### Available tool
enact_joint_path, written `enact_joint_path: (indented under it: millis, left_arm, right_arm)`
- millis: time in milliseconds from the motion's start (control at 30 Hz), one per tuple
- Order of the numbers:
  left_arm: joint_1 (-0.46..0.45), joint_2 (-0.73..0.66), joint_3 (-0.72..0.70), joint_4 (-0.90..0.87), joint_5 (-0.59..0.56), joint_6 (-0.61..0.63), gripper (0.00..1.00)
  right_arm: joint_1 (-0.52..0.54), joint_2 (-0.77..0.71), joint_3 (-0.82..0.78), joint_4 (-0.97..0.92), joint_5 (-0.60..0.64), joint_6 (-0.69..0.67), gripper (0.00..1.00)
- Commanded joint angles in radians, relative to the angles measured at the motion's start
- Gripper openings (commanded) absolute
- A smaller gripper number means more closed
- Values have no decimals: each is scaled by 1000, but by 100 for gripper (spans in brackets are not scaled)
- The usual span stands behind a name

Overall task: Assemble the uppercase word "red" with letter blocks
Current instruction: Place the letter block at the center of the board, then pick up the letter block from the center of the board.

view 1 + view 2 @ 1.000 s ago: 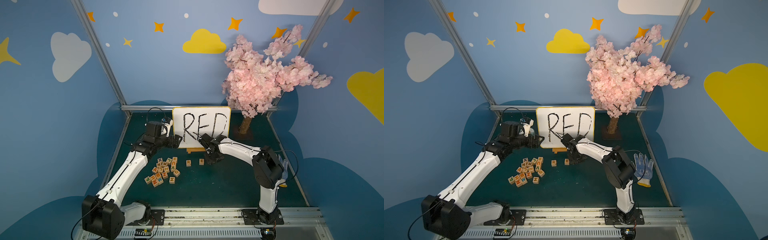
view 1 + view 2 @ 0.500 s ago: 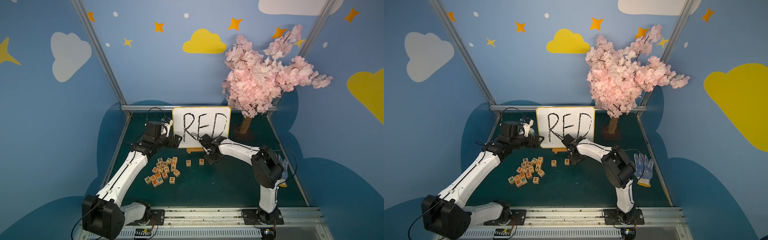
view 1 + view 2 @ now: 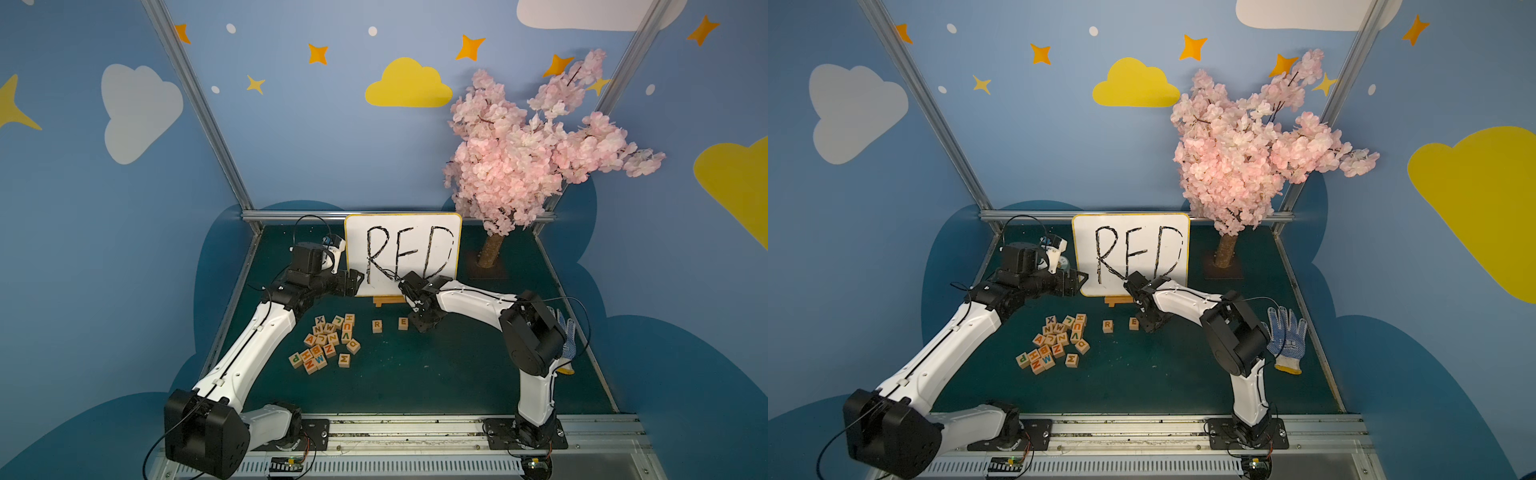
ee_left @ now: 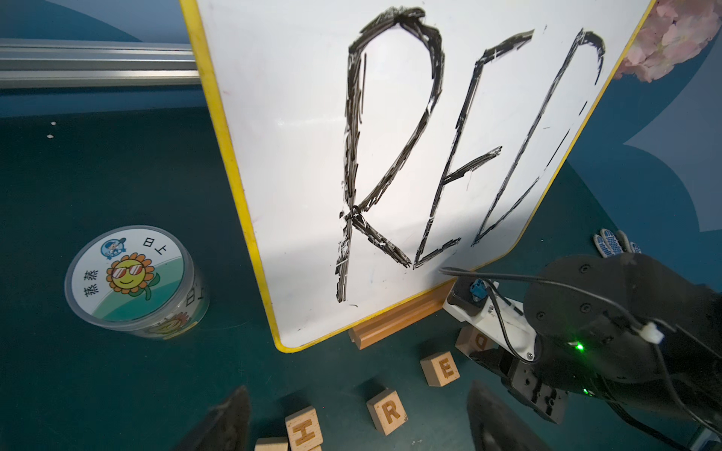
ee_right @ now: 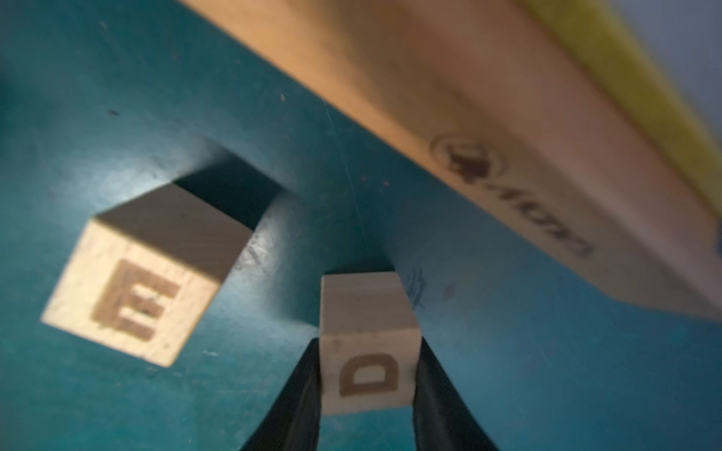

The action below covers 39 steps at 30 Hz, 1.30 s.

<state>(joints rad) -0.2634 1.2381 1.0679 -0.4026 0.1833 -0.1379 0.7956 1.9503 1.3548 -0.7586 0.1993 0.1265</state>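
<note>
Right gripper (image 5: pixel 369 347): narrow, closed on the D block (image 5: pixel 367 375); its black fingers (image 5: pixel 297 410) lie against two opposite sides of the cube.
D block: between the jaws, low over the green table (image 5: pixel 117 117). I cannot tell if it rests on the table.
E block (image 5: pixel 133 296): on the table just beside the right gripper, apart from the D block and not touching it.
R block (image 4: pixel 386 412): beyond the E block as seen from the right gripper, in one row with it.
Wooden stand (image 5: pixel 469 156): close in front of the right gripper, carrying the board (image 4: pixel 390 156) with handwritten RED.
Left gripper (image 4: pixel 358 386): jaws wide apart and empty, hanging above the table near the board's edge.
Loose blocks (image 3: pixel 328 340): in a pile below the left gripper, toward its arm.
Jar (image 4: pixel 133 277): on the table beyond the left gripper, beside the board.
Glove (image 3: pixel 1285 336): well apart from both grippers, to the right of the right arm.
</note>
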Motion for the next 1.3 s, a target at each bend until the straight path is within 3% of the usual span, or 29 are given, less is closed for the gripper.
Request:
enact_joint_path:
  millis: [0,267,467,600,733,867,1033,1267]
  left_arm:
    - [3,4,10,-3,-2,4,86]
    - [3,1,10,-4,-2,4,86]
    - [4,-5,10,-2,-2,4,86]
    - [3,-4,10,-3,2,3,86]
    - [3,-7,11,-2,5,3,86]
    - [3,-10,9,-1,7,2,86]
    - [3,-15,9,1,9,0,86]
    - [4,-15,9,0,12,0,86]
  right_arm:
    - [-9,-4,-17,3,-11,7,39]
    - [-17,-40,-14,-9,-5,23,45]
    - [-18,-164,-28,-4,-50,73,47]
    - [-29,-272,-64,18,-64,179,47]
    - [-46,-362,-149,102,-130,343,77]
    - [-86,-390,-220,184,-254,477,78]
    - [-101,-405,-253,180,-247,614,79]
    - [-111,-328,-189,117,-260,536,72]
